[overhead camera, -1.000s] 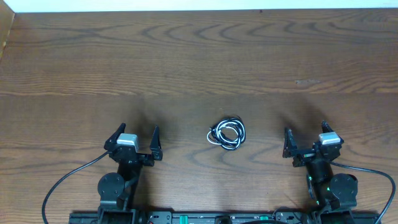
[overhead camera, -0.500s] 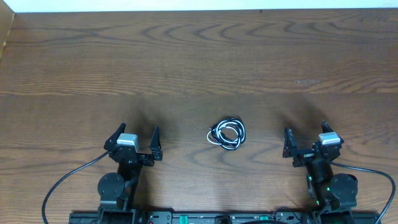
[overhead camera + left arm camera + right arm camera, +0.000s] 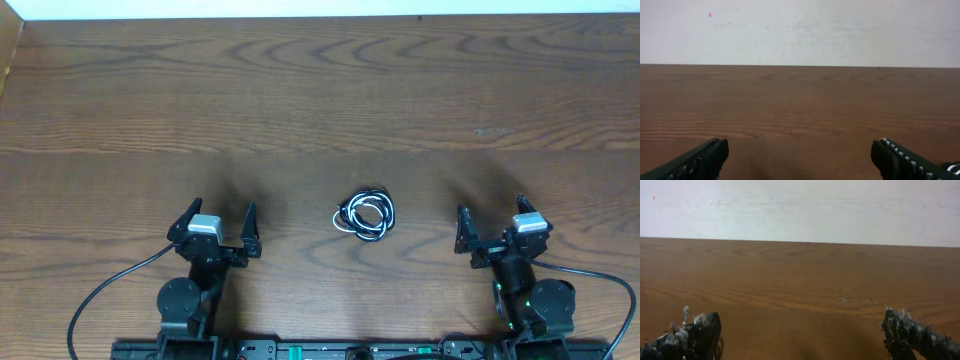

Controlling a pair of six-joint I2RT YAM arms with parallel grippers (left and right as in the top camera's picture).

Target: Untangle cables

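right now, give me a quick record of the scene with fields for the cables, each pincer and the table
cables: one small tangled bundle of white and black cords looped together, lying on the table
table: brown wood-grain top
left pincer: open, holding nothing, to the left of the bundle and apart from it
right pincer: open, holding nothing, to the right of the bundle and apart from it
task state: cables not yet touched

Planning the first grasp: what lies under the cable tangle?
The cables lie on the wooden table; nothing else shows beneath them. Black and white loops overlap, so which strand is lowest cannot be told.
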